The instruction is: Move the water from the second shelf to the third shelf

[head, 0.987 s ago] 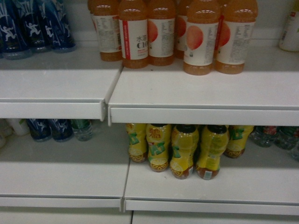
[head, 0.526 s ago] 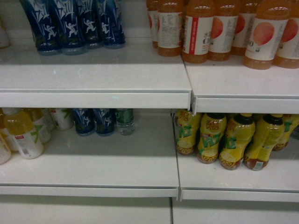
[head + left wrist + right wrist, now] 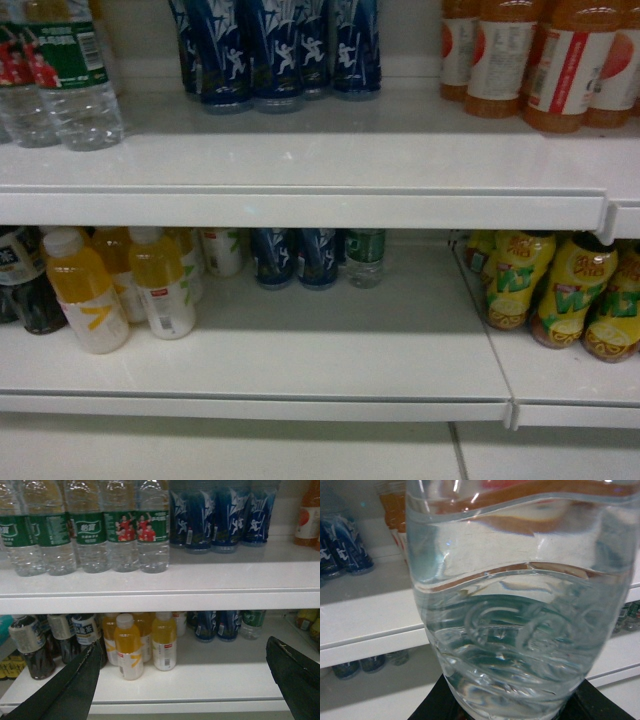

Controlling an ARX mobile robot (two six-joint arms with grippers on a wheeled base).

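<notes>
A clear ribbed water bottle [image 3: 520, 610] fills the right wrist view, and my right gripper [image 3: 512, 707] is shut on its lower body, black jaws showing at both bottom corners. Behind it are white shelves. More water bottles with green labels and red-shirted figures [image 3: 137, 530] stand in a row on the upper shelf in the left wrist view; two of these water bottles [image 3: 60, 75] show at the head view's top left. My left gripper [image 3: 184, 652] is open in front of the lower shelf, holding nothing. Neither gripper appears in the head view.
Blue bottles [image 3: 275, 50] and orange juice bottles [image 3: 540, 60] share the upper shelf [image 3: 300, 205]. The lower shelf [image 3: 300, 405] holds yellow-orange drinks [image 3: 85, 295], dark tea bottles [image 3: 30, 645], blue bottles [image 3: 295, 258], a small green-labelled bottle [image 3: 365, 258] and yellow-wrapped bottles [image 3: 560, 295].
The head view has swung left: the orange and yellow bottles slid towards the right edge, and the water bottles and yellow-orange drinks came in at the left.
</notes>
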